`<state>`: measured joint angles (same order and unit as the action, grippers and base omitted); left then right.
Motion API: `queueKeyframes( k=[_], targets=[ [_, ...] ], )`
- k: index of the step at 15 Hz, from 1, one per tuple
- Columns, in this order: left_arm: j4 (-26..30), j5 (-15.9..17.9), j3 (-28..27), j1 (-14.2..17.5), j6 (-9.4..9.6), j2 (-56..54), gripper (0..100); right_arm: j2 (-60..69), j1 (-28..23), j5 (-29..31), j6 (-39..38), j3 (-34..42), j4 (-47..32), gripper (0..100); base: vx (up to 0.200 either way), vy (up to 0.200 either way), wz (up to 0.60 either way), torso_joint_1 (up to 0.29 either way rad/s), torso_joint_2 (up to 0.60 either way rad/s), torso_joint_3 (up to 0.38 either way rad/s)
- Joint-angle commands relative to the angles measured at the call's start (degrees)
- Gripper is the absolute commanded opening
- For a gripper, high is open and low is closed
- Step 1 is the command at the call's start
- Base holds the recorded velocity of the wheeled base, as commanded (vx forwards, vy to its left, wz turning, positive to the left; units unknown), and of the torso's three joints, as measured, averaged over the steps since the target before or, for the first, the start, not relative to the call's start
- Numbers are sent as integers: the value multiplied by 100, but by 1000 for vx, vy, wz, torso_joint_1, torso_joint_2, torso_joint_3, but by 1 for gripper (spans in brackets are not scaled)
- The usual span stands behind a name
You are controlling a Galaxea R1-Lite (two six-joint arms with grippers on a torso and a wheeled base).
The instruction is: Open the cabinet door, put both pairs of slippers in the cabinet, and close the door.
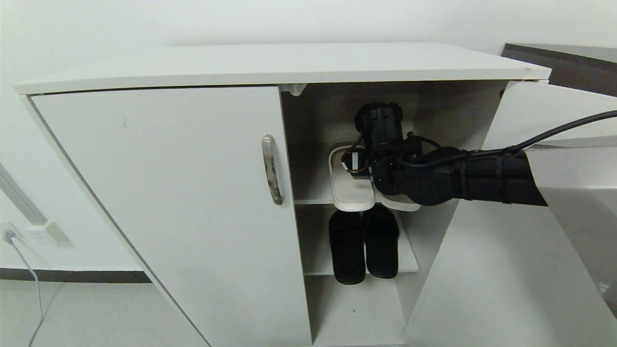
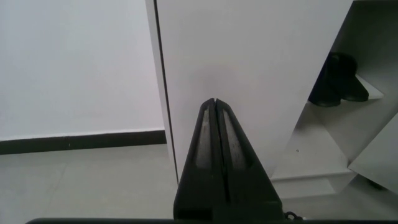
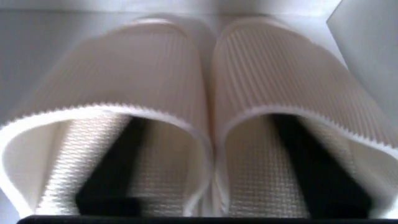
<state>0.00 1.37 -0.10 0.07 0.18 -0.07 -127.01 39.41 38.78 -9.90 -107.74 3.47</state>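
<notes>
While the right end effector (image 3: 208, 124) sits deep inside the cabinet (image 1: 289, 62), it's released; its fingers (image 3: 112, 174) are spread wide, one poked down into each of the white slippers (image 1: 352, 193), with the pair's touching inner walls between them and a bit of insole showing next to each finger, so no squeeze that I can see; the pair lies flat on the upper shelf (image 1: 311, 190) right under that end effector, side by side, heels sticking out past the shelf's front edge; the black slippers (image 1: 364, 243) are on the next shelf (image 1: 315, 258) down, straight below it, also side by side with heels a little over the edge; the open door (image 1: 482, 270) swings out on its right, and the closed door (image 1: 168, 193) with the metal handle (image 1: 271, 168) is on its left; the left end effector (image 2: 214, 102) is outside the cabinet, clenched tight on nothing, pointed at the closed door's face; the black pair shows past it on the open side, well apart.
</notes>
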Motion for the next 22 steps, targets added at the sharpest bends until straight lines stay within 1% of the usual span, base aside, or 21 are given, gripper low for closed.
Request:
queueKeyframes(
  k=[1,6,9,12,13,14,18,20,21,22],
  targets=[
    [0,4,1,1,-1,7,0,282,67,-2,-3,271,22,100,0,0,0,0,0,0],
    [0,4,1,1,-1,7,0,977,278,25,-30,1097,154,100,0,0,0,0,0,0],
    [0,4,1,1,-1,7,0,1583,524,25,-21,1985,514,100,0,0,0,0,0,0],
    [0,4,1,1,-1,7,0,2155,893,-2,67,3119,1173,100,0,0,0,0,0,0],
    [0,4,1,1,-1,7,0,2242,963,-11,146,3286,1349,100,0,0,0,0,0,0],
    [0,4,1,1,-1,7,0,2418,1069,-37,234,3655,1656,100,0,0,0,0,0,0],
    [0,4,1,1,-1,7,0,3077,1376,-731,260,4833,2201,100,0,0,0,0,0,0],
    [0,4,1,1,-1,7,0,3271,1429,-951,278,5167,2324,100,0,0,0,0,0,0],
    [0,4,1,1,-1,7,0,3297,1429,-977,304,5211,2368,0,0,0,0,0,0,0],
    [0,4,1,1,-1,7,0,3297,1429,-986,304,5237,2447,0,0,0,0,0,0,0]
  ],
)
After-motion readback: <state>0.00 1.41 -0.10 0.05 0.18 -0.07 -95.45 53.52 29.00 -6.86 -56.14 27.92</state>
